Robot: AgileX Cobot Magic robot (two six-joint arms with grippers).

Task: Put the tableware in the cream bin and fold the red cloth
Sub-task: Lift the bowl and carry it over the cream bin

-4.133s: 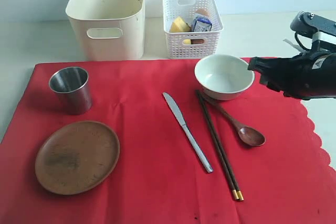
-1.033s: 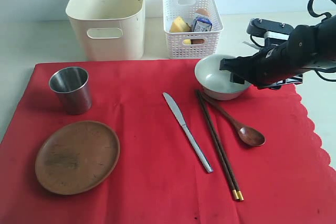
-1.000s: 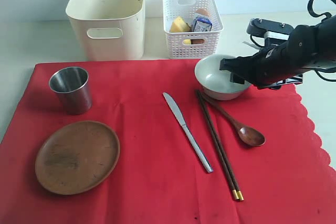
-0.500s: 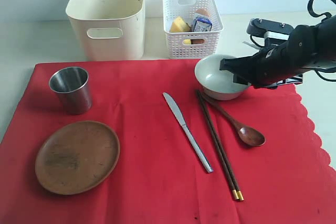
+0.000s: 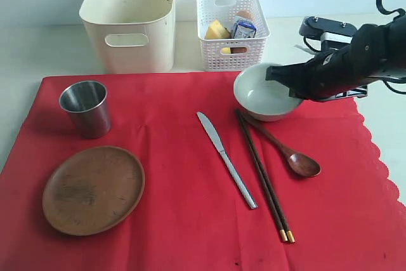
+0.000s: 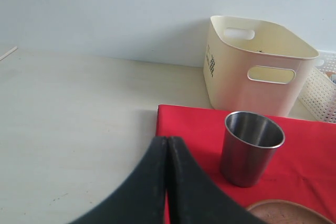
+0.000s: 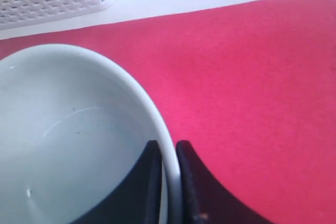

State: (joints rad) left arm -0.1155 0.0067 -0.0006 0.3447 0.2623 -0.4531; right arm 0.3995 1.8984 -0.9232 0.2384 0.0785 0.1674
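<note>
- Left gripper [image 6: 167, 182]: fingers pressed together, empty, by the red cloth [image 5: 177, 233] edge near the steel cup [image 6: 252, 148]. Seen in its wrist view only.
- Right gripper [image 7: 169, 153]: arm reaches in from the right. Wrist view shows the fingers pinching the bowl [image 5: 260, 96] rim, one inside, one outside.
- Bowl at the cloth's far edge; cream bin [image 5: 130, 20] beyond, to the left.

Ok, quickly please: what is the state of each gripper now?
Left gripper: closed, holding nothing.
Right gripper: closed on the rim of the bowl.
</note>
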